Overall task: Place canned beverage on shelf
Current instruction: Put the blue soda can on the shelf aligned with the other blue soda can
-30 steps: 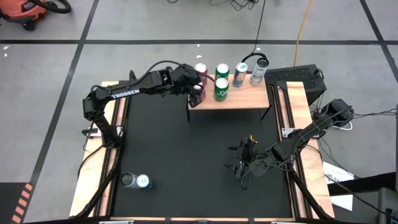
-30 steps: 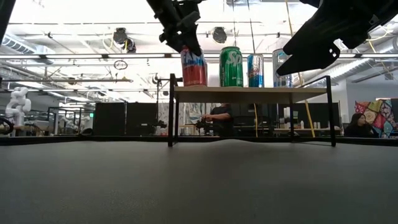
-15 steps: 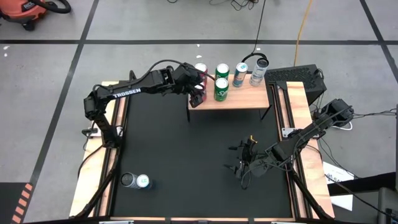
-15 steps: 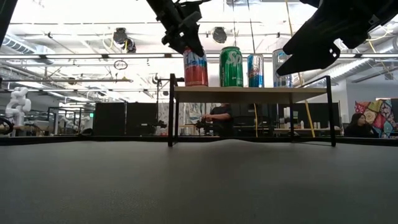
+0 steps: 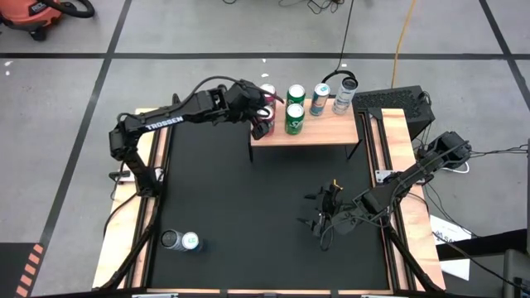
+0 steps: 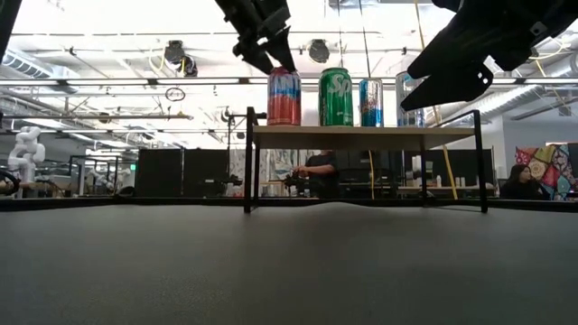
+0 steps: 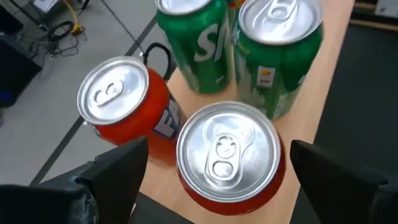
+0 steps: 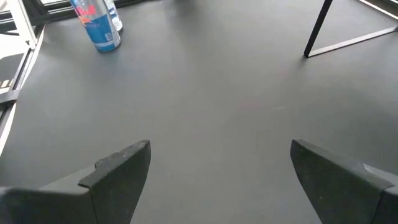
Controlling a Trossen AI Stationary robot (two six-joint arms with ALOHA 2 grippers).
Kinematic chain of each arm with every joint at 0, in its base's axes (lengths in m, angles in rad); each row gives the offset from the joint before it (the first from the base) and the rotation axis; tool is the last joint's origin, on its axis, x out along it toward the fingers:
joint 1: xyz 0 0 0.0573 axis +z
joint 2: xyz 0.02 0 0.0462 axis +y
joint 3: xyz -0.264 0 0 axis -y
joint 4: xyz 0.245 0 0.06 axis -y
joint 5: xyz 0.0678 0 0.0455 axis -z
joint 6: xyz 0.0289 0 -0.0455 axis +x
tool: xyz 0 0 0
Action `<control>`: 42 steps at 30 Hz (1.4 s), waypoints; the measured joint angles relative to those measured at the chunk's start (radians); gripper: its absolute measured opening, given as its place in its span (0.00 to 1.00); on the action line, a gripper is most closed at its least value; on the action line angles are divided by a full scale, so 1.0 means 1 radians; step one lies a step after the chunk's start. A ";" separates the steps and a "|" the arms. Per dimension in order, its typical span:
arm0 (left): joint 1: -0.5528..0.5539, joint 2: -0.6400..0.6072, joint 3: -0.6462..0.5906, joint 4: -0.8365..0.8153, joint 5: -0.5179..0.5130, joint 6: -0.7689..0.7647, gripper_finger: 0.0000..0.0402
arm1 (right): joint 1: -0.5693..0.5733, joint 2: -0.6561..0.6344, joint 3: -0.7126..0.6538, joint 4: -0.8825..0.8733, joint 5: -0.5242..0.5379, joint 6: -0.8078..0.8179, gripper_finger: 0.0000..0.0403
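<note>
While low hides it, second red can point(image 7: 121, 106).

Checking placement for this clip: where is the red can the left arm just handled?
In the high view the red aluminium can stands at the front left corner of the light-wood shelf, beside a green can, under the left gripper.

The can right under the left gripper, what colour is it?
Red can with a silver top; the left wrist view shows it best.

Robotics lab, open hall with ceiling ducts point(image 6: 181, 59), taped concrete floor point(image 5: 66, 83), seated person point(image 6: 316, 171)
</note>
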 joint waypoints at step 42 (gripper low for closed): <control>-1.043 -0.538 -0.555 -0.462 -0.316 -0.860 0.97 | -0.212 0.822 0.687 0.746 -0.469 -0.541 0.93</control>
